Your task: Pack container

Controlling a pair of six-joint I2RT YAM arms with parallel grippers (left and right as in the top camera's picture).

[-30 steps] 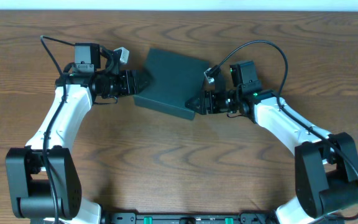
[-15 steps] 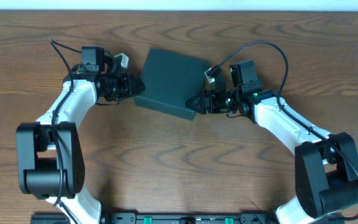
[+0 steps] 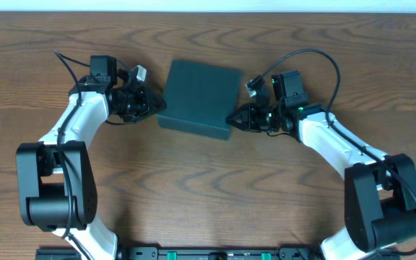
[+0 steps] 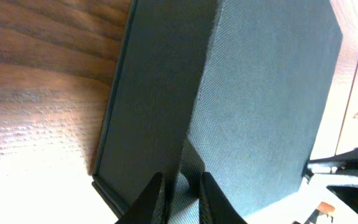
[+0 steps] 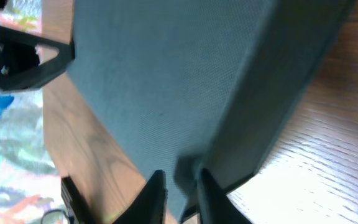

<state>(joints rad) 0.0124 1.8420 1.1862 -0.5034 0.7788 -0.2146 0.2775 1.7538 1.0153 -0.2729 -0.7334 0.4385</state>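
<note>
Plainly dealing here with the flat, roughly square, dark teal-green container [image 3: 199, 97] with a matte lid, lying lid-on and a little askew on the brown wood-grain table [image 3: 193, 195]. Flanked on both sides: at the container's left edge, the black two-finger left gripper [image 3: 156, 107]; at the container's lower right corner, the black two-finger right gripper [image 3: 235, 119], each up against the side wall. In both wrist views, fingertips drawn close with only a narrow slit between, and a corner edge of the container running down towards that slit. Cannot tell whether either pair nips the corner or merely presses against it. Judging by the fine woven texture and crisp edges, probably a stiff board box: light, rigid enough to push or squeeze without buckling, not slippery to the pads, yet likely to skate and swivel on the smooth wood if nudged off-centre. Far too wide to span with one pair of fingers. Better to press from opposite sides with both arms, or to pinch a rim at a corner. Worth taking hold low on the wall, near the thin lip at the base, since lifting by the lid alone might leave the bottom behind
</note>
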